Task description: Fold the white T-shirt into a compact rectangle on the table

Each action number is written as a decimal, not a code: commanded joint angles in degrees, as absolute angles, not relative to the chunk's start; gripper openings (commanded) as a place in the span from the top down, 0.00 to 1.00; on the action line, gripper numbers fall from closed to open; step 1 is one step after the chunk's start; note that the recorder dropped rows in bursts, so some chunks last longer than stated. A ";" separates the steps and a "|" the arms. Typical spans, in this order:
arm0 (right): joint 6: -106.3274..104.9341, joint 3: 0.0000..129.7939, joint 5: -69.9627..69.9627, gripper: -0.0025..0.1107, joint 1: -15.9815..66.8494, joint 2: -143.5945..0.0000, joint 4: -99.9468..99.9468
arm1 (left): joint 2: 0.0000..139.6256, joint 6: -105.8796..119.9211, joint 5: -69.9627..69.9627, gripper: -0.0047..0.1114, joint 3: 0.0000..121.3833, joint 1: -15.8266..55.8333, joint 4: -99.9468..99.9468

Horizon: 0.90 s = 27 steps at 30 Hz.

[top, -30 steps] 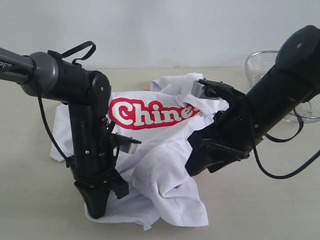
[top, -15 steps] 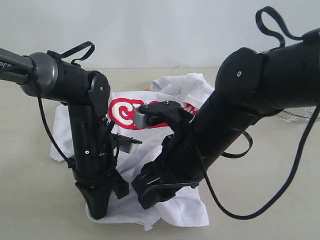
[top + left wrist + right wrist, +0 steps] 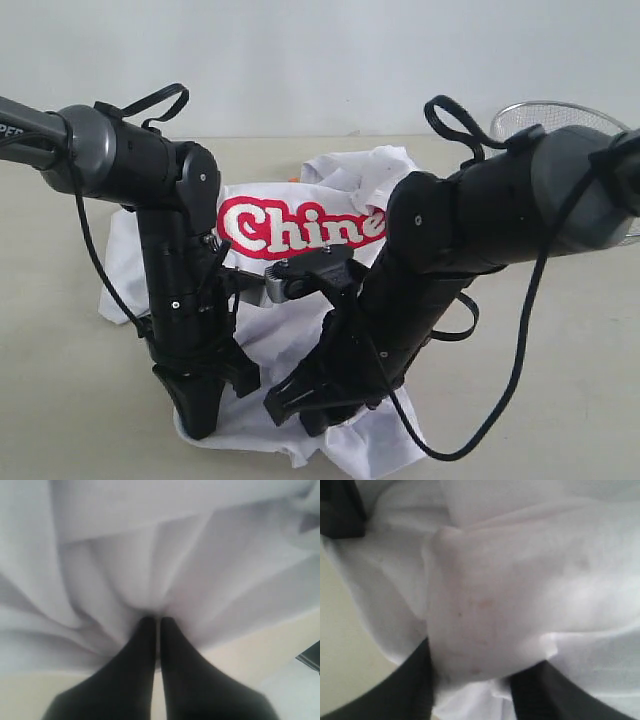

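The white T-shirt [image 3: 290, 340] lies crumpled on the table [image 3: 60, 380], its red lettered band [image 3: 300, 226] facing up. My left gripper [image 3: 197, 420] slants down at the shirt's near left hem. In the left wrist view it [image 3: 158, 620] is shut on a pinch of white cloth [image 3: 150, 555]. My right gripper [image 3: 300, 412] is lowered onto the near hem just to the right of the left one. In the right wrist view its jaws [image 3: 475, 675] stand apart, with a bulging fold of the shirt [image 3: 520, 580] between the black fingers [image 3: 415, 680].
A silver wire-mesh basket [image 3: 540, 115] stands at the back right, partly behind the right arm. Bare beige table lies left and right of the shirt. Both arms crowd together over the shirt's near edge, cables looping off them.
The right arm swung from the shirt's back right across to the front and came down on the near hem beside the left gripper. The left arm stayed put.
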<state>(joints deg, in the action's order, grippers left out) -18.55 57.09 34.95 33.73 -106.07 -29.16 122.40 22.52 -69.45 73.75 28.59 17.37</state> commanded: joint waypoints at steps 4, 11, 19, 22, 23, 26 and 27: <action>-8.87 57.23 37.22 0.98 33.60 -100.25 -17.53 | 122.66 22.76 -67.49 0.92 73.31 28.56 17.33; -0.63 57.23 46.27 0.98 28.93 -95.90 -4.25 | 122.66 23.37 -69.30 0.92 73.31 28.56 16.69; -2.08 57.23 48.14 0.98 19.96 -95.90 0.39 | 120.99 23.68 -69.96 0.92 73.31 28.56 15.22; -2.08 57.23 47.81 0.98 16.43 -95.90 2.16 | 119.03 23.68 -69.96 0.92 73.31 28.56 14.74; -3.50 57.23 47.96 0.98 14.97 -96.03 2.20 | 118.44 23.68 -69.96 0.92 73.31 28.56 14.19; -10.53 57.23 49.50 0.79 14.48 -96.03 -5.29 | 118.31 23.68 -69.96 0.92 73.31 28.56 14.19; -11.97 57.23 49.76 0.65 14.48 -96.03 -8.49 | 118.31 23.68 -69.96 0.92 73.31 28.56 14.31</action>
